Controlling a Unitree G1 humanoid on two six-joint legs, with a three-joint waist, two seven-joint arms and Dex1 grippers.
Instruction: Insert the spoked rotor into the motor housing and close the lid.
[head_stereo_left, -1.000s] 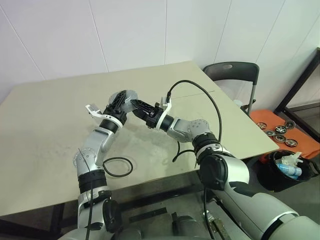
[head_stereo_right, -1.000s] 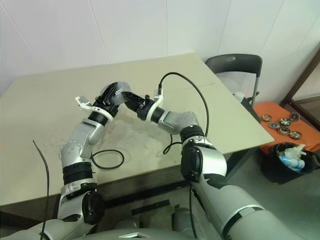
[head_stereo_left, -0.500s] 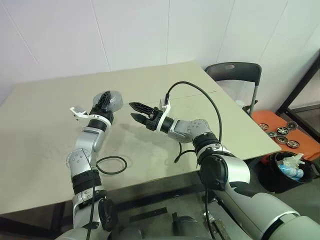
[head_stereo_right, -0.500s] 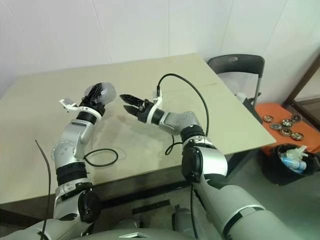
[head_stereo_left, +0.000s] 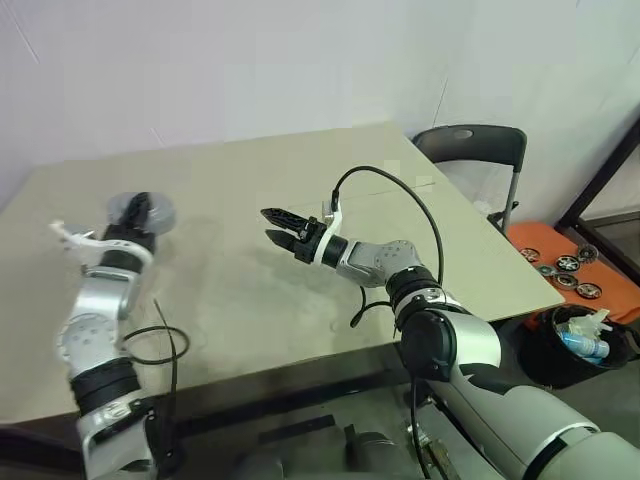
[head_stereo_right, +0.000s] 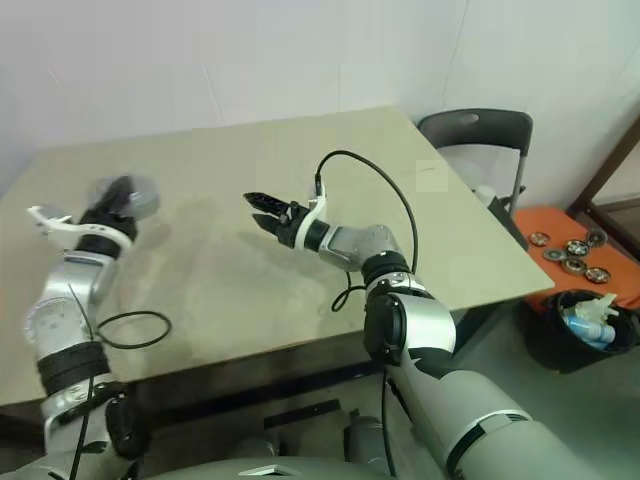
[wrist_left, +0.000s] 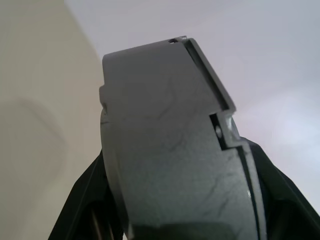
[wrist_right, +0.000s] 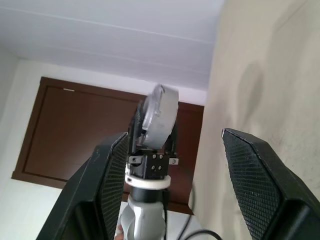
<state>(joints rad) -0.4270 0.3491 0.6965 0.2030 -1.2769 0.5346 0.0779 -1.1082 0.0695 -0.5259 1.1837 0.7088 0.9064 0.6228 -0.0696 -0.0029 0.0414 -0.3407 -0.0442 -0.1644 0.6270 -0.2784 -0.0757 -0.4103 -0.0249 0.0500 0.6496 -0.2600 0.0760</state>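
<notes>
Grey motor housing (head_stereo_left: 140, 212) pinched in left pincer (head_stereo_left: 137, 213) near table (head_stereo_left: 300, 290) edge; right pincer (head_stereo_left: 270, 225) spread mid-table

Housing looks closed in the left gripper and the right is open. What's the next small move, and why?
Probably lower the left gripper and set the motor housing on the table. The lid appears shut against it, the grey unit hangs above the tabletop near its left side, and the right gripper stands open and empty, well apart, so nothing seems left to fit.
</notes>
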